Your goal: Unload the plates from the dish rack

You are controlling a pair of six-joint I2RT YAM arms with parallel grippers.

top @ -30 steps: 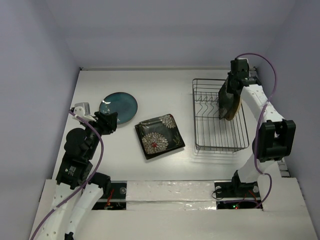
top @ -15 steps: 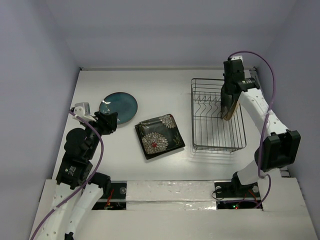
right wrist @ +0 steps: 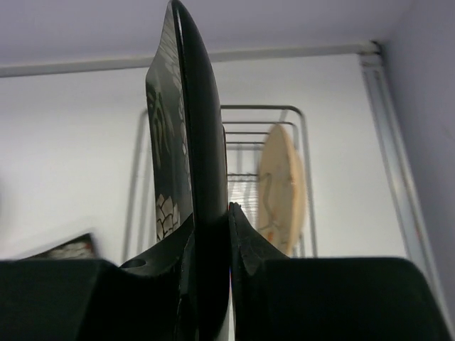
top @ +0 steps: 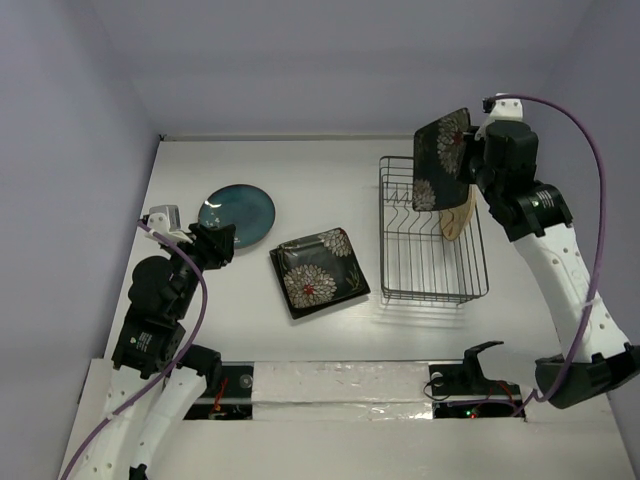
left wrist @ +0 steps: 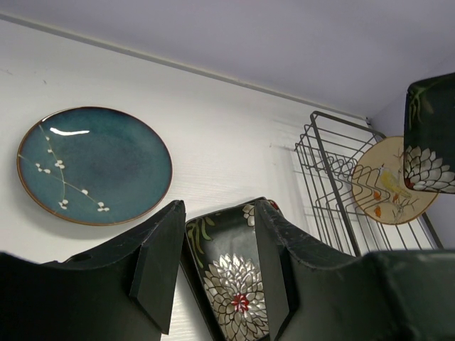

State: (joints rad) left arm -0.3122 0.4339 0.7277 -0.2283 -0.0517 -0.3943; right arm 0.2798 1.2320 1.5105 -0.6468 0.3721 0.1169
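**Student:** In the overhead view, what does the right gripper hold?

**Tutor:** It is clamped on one edge of a black square plate with white flowers. The plate is held on edge over the far end of the rack, with its flowered face toward 9 o'clock. In the right wrist view the fingers press on either side of its rim. Whether its lower edge clears the wires cannot be told.

**Student:** What stands in the rack?

**Tutor:** One round tan plate, on edge near the rack's 1 o'clock corner. The left wrist view shows a small motif on its face.

**Student:** And on the table?

**Tutor:** A round teal plate lies flat. A second flowered plate, also square, lies flat at 4 o'clock from the teal plate and 9 o'clock from the rack, apart from both.

**Student:** The left gripper?

**Tutor:** It sits at 8 o'clock from the teal plate, near its rim, with its jaws parted and nothing between them. In its own wrist view, the second flowered plate shows through the gap.
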